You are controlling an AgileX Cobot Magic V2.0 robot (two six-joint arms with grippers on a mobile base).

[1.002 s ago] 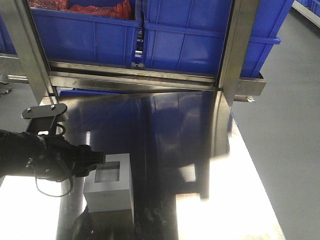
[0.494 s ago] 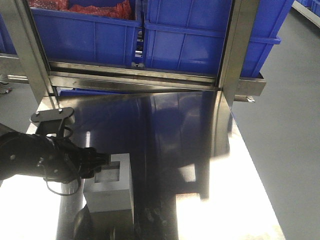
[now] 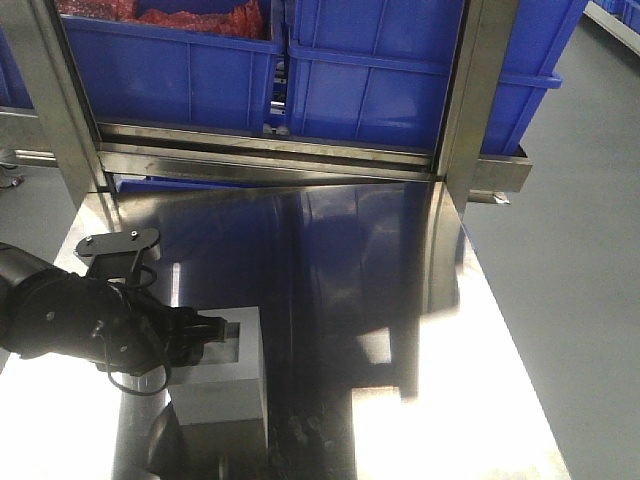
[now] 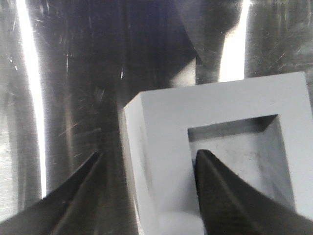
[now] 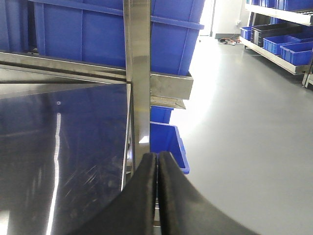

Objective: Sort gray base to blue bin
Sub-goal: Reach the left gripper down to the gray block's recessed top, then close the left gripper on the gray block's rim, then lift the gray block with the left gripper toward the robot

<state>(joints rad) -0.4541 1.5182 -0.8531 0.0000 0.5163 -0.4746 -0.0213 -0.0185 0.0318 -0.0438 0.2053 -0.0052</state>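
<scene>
The left claw (image 4: 149,152) is open and straddles one wall of the gray base (image 4: 161,127). In the left wrist view one dark finger (image 4: 230,196) has dipped into the square recessed window, while the other (image 4: 68,196) hangs outside the block's flank, close to the steel. A second ago the fingertips were only at the block's left edge. Since then the arm has settled lower, so the wall now sits between the jaws, though they have not yet pinched it. The front view shows the same left claw (image 3: 215,328) over the top face of the gray base (image 3: 222,398). The block has hardly shifted and rests flat, window up, near the front left of the polished desk (image 3: 400,300). This looks like the end of the approach, with closing on the wall the likely next step before any lift. The blue bin (image 3: 380,90) sits on the rack at the back, well apart from the block, beside another bin holding red items (image 3: 190,15). The right claw (image 5: 157,164) is pressed closed, empty, and is held level, pointing toward a steel post (image 5: 139,73).
</scene>
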